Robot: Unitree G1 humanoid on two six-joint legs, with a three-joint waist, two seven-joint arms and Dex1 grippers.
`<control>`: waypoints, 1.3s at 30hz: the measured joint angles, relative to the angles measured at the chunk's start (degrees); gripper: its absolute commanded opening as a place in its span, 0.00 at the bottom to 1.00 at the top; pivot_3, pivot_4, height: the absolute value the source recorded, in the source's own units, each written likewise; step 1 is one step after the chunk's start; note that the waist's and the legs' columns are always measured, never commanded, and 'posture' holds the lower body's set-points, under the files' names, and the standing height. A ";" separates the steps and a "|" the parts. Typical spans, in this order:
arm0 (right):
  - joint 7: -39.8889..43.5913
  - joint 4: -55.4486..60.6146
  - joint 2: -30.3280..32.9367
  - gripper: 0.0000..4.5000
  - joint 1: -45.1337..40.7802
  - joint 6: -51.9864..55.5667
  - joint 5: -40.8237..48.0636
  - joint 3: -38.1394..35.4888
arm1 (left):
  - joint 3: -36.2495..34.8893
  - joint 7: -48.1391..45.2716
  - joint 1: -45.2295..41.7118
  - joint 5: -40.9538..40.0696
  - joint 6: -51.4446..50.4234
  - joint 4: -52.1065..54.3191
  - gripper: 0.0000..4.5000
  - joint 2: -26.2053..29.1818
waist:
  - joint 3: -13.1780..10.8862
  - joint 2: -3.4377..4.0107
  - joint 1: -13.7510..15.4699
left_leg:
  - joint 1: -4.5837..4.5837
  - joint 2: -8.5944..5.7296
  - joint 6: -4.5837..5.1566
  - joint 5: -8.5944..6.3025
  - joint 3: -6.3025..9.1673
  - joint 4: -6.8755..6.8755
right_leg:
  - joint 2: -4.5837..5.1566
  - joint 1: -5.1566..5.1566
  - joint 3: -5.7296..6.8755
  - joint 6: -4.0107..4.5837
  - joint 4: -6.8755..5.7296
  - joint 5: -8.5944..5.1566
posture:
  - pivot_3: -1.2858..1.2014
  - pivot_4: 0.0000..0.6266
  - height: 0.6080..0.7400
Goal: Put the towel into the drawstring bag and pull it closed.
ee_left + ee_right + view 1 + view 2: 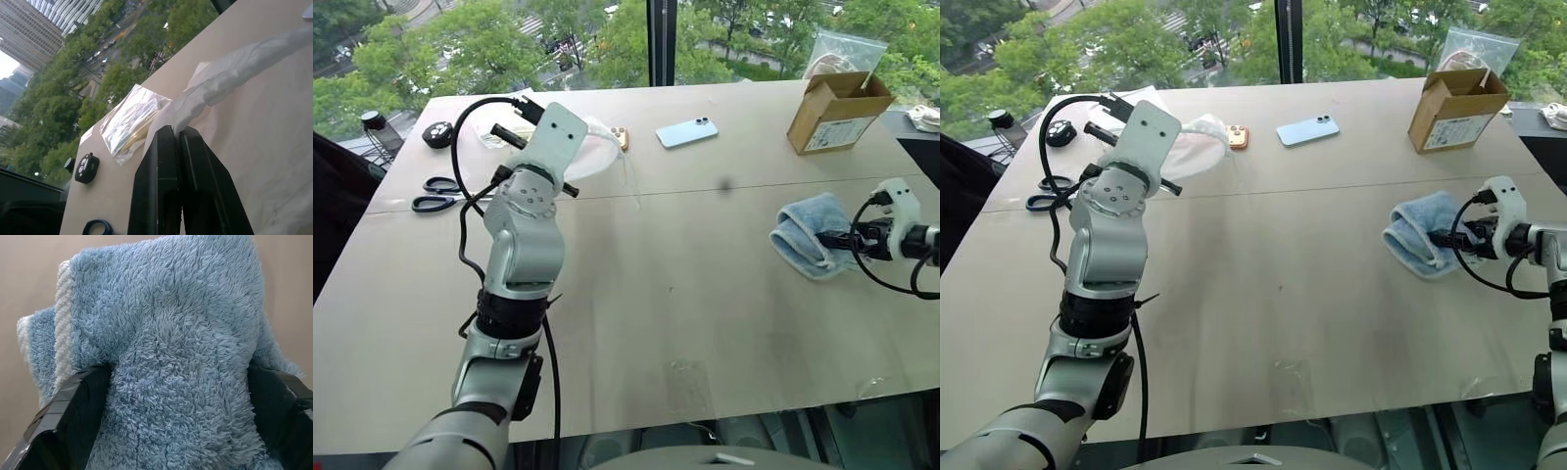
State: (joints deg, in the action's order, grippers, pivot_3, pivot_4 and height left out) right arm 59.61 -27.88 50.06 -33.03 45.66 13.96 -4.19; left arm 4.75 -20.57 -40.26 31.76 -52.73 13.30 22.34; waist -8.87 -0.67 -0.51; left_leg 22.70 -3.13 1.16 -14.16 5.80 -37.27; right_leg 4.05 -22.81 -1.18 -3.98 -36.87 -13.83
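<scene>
Table (685,294): carries towel (803,230), bag (597,152), two phones (686,132), box (834,113), scissors (435,194), zip bag (128,122).

On the worktop (636,294), the towel (806,233) lies at the right edge with the right pincer (181,396) straddling it. At far left the left pincer (177,142) pinches the drawstring bag (597,152). A phone (686,131) lies behind centre, a box (837,113) behind right, scissors (437,194) far left.

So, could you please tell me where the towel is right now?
The small light blue fluffy terry towel lies on the table's right side, in front of the cardboard box, with the right tool's open fingers straddling it.
</scene>
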 measured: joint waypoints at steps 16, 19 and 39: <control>-4.50 2.62 -3.15 0.01 2.45 -4.31 -4.02 1.15 | -2.07 1.79 -5.06 -4.69 -3.05 -3.71 0.00 0.62 | 0.61 -1.11 0.02 | -0.69 -0.05 0.08 -0.07 0.14 -0.15 | 0.01 0.77 0.07 -0.05 0.01 0.04 | 0.52 0.24 1.00; -4.62 4.44 -6.22 0.01 0.70 4.22 1.01 -2.48 | -2.06 1.79 -5.28 -5.98 -3.69 -4.14 0.00 0.53 | 0.49 -0.97 -0.87 | -0.71 0.02 0.17 -0.12 0.06 -0.09 | -0.04 0.70 -0.07 -0.04 -0.03 0.04 | 0.52 0.24 1.00; -12.00 34.51 -20.01 0.01 -13.32 29.21 24.14 6.22 | 0.87 -3.73 -4.52 -20.08 -4.21 -2.70 0.00 -5.74 | 0.12 -0.32 -0.11 | 1.16 -0.19 -0.16 0.09 -0.06 -0.82 | 0.12 -1.35 -0.26 -0.05 -1.05 0.05 | 0.52 0.24 1.00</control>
State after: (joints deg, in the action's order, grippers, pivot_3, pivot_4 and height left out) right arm 47.61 6.64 30.06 -46.35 74.87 38.10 2.03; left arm 5.62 -24.29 -44.78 11.68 -56.94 10.60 16.60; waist -8.75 -0.98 -0.62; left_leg 23.86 -3.33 1.00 -14.07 5.74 -38.09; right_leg 4.17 -24.16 -1.43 -4.03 -37.92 -13.78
